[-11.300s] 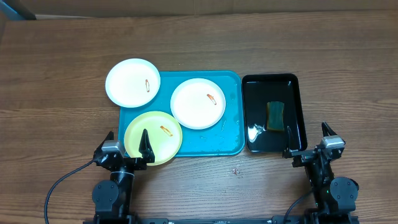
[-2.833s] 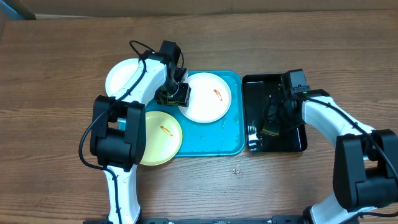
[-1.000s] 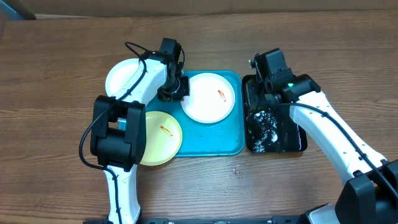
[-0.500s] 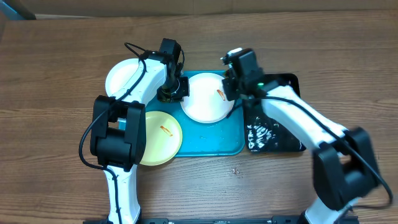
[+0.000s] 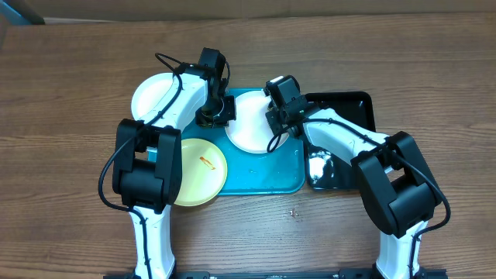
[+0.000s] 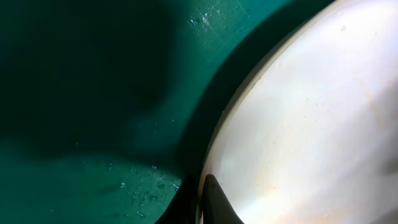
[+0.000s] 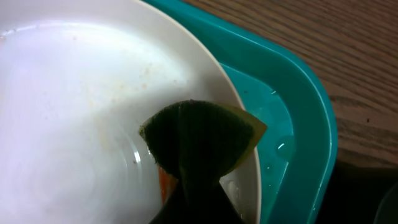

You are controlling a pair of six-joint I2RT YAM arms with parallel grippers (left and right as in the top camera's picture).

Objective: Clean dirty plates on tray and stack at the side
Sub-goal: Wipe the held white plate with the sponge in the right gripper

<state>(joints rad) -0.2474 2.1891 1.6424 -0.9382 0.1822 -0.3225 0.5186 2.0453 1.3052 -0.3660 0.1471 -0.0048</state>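
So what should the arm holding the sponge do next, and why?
Probably press the sponge down and wipe across the orange smear. The right gripper holds the sponge right at that smear on the white plate, and the left gripper appears to grip the plate's rim, steadying it.

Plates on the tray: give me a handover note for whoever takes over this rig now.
Left gripper: at the middle white plate's left rim; grip unclear.
Right gripper: shut on the sponge, pressed on that plate.
Tray holds that plate; the yellow-green plate overhangs its near edge and the other white plate its left edge.
Done: nothing stacked.
Left: wipe all three, stack beside the tray.
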